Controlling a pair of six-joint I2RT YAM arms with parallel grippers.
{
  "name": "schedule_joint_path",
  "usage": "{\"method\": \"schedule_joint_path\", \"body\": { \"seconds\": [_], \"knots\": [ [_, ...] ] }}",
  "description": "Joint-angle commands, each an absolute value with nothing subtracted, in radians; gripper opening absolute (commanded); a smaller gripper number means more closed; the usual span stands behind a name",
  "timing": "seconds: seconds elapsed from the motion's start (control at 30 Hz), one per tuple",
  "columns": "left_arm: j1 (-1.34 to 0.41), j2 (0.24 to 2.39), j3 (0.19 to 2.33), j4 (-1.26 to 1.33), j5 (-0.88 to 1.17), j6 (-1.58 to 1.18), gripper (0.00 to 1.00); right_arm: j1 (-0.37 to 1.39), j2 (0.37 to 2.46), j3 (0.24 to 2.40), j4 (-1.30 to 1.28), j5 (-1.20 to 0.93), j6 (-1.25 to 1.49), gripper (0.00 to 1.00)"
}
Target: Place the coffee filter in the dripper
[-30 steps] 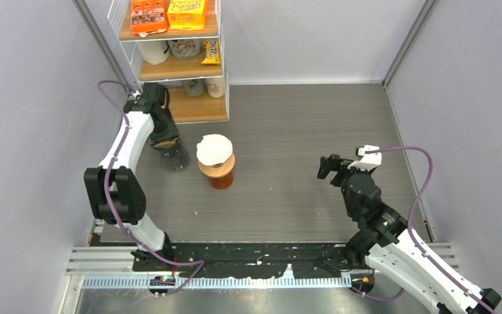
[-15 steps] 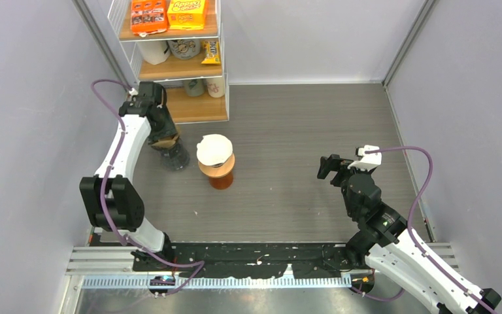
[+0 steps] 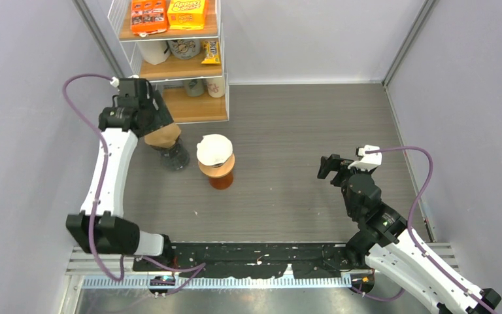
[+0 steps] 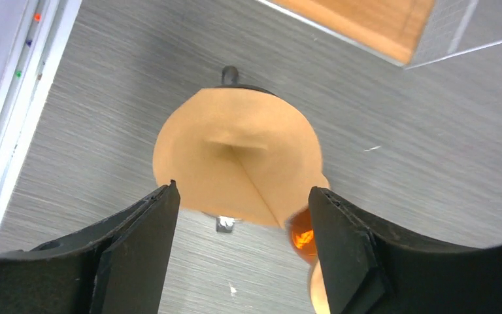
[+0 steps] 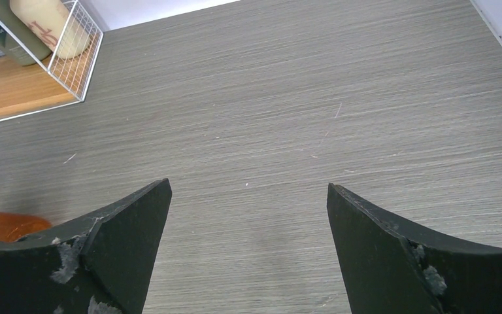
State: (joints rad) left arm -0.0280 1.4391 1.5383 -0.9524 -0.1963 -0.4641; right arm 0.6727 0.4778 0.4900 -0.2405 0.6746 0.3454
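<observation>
My left gripper (image 4: 242, 196) hangs open above the brown filter (image 4: 235, 154) sitting in the dark dripper (image 3: 176, 159), while my right gripper (image 5: 248, 190) gapes wide.

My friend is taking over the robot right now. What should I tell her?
Left gripper: open, right above the brown filter.
Right gripper: open, off to the side.
The filter sits in the dark dripper, beside the orange dripper.
Done: filter looks placed and released.
Left: back the gripper away, check the filter sits straight.
</observation>
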Motion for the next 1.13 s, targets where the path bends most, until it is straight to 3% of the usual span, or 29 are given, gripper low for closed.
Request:
{"method": "schedule_joint_path", "body": {
  "seconds": [0.0, 0.03, 0.23, 0.6, 1.1],
  "knots": [
    [-0.032, 1.242, 1.522, -0.901, -0.146, -0.472, 0.90, 0.672, 0.468, 0.496, -0.210, 0.711, 0.352, 0.95],
    [-0.035, 1.194, 1.485, -0.870, -0.130, -0.479, 0.98, 0.672, 0.467, 0.495, -0.209, 0.715, 0.351, 0.95],
    [-0.038, 0.887, 1.247, -0.704, -0.038, -0.529, 1.00, 0.673, 0.437, 0.491, -0.218, 0.764, 0.363, 0.95],
    [-0.037, 0.407, 0.775, -0.608, -0.310, -0.628, 1.00, 0.673, 0.361, 0.496, -0.275, 0.922, 0.376, 0.95],
    [-0.038, 0.492, 0.741, -0.637, -0.340, -0.633, 0.99, 0.672, 0.281, 0.541, -0.443, 0.952, 0.488, 0.95]
  ]
}}
